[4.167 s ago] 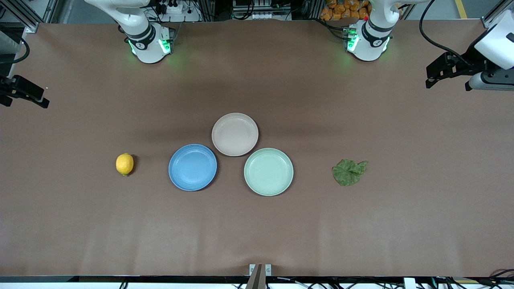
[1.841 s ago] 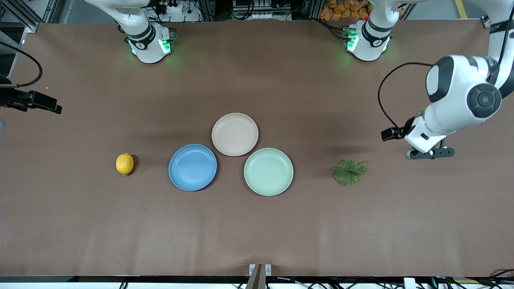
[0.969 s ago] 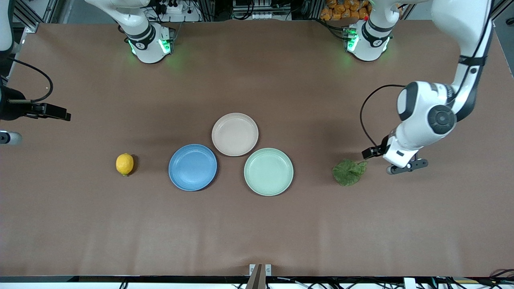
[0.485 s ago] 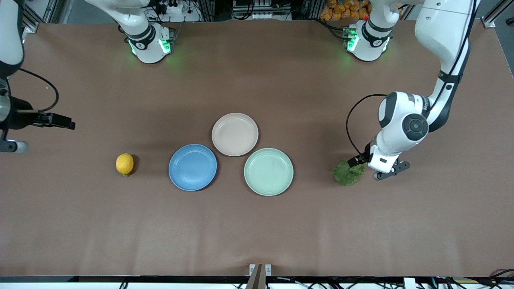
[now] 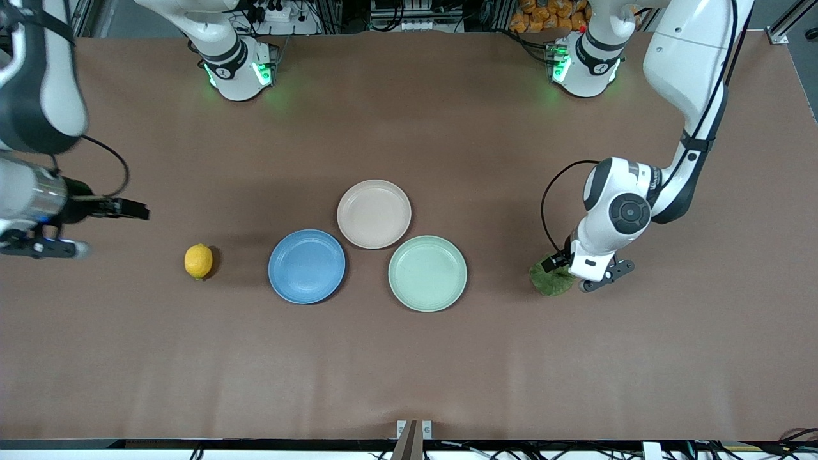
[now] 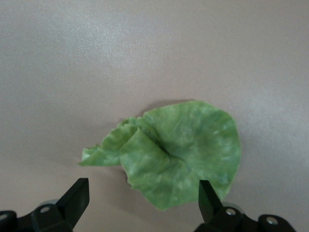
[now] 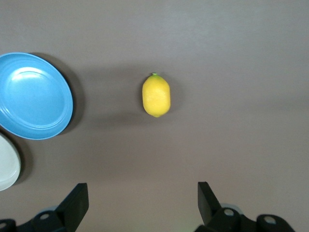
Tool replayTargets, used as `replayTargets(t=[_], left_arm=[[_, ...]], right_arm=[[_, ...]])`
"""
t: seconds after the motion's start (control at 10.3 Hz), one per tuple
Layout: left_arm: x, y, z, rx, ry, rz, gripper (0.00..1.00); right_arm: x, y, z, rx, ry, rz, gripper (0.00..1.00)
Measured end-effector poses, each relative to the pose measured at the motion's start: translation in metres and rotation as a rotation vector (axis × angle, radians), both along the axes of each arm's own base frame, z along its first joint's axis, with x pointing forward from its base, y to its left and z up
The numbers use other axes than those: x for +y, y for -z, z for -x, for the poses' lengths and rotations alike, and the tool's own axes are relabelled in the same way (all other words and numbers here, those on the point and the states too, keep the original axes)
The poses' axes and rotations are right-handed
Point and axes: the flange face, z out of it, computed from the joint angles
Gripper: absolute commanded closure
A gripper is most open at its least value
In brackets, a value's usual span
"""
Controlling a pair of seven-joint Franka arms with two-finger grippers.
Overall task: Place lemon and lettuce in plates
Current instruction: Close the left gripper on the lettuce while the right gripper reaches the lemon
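Note:
The yellow lemon lies on the table toward the right arm's end, beside the blue plate. The beige-pink plate sits farther from the front camera, between the blue plate and a mint one. The green lettuce lies toward the left arm's end. My left gripper is open, low over the lettuce's edge. In the left wrist view the leaf lies just ahead of the open left gripper. My right gripper is open and empty, up over the table's end. The right wrist view shows the lemon, the blue plate and the gripper.
A pale mint-green plate sits beside the blue plate, between it and the lettuce. The three plates nearly touch in a cluster at the table's middle. The beige-pink plate's rim shows at the right wrist view's edge.
The left arm has swung in from the table's end and come down over the lettuce. The right arm has moved in from its end toward the lemon. Nothing on the table has moved.

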Motion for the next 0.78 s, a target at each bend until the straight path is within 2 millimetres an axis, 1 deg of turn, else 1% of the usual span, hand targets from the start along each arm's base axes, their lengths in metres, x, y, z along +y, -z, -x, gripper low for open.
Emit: replayTargets(t=[0.19,0.29,0.58,0.78], left_arm=[[-0.001,0.008,-0.004,0.005,-0.006,0.000,0.00],[-0.001,0.010,-0.006,0.005,-0.007,0.001,0.00],[-0.003,0.021,-0.012,0.011,-0.008,0.003,0.00],[-0.004,0.027,-0.014,0.006,-0.008,0.007,0.00]], right_arm=[[0.002,0.047,-0.002,-0.006,-0.002,0.001,0.00],[0.002,0.063,0.000,-0.007,-0.001,0.001,0.00],[0.002,0.079,0.002,-0.025,0.000,0.002,0.00],[0.002,0.104,0.009,-0.053,0.002,0.003,0.00]])
